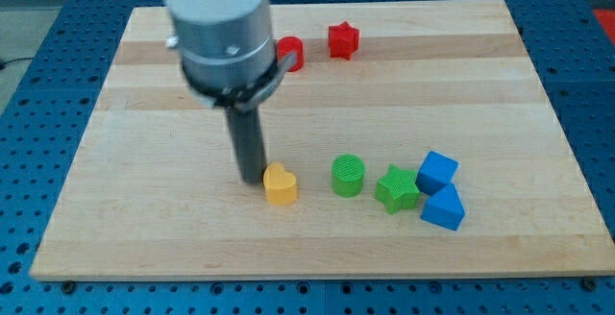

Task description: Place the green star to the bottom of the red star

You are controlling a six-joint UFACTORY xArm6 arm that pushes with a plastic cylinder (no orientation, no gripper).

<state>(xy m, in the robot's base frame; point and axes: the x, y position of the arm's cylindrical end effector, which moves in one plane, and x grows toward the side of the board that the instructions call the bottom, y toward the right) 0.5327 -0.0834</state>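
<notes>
The green star (pixel 396 189) lies low on the board toward the view's right, between a green cylinder (pixel 348 175) on its left and two blue blocks on its right. The red star (pixel 343 39) sits near the view's top, far above the green star. My tip (pixel 252 180) rests on the board just left of a yellow heart-shaped block (pixel 281 184), almost touching it, well left of the green star.
A red cylinder (pixel 290 53) stands left of the red star, partly behind the arm. A blue cube (pixel 437 172) and a blue triangular block (pixel 443 207) touch the green star's right side. The wooden board (pixel 144 219) lies on a blue perforated table.
</notes>
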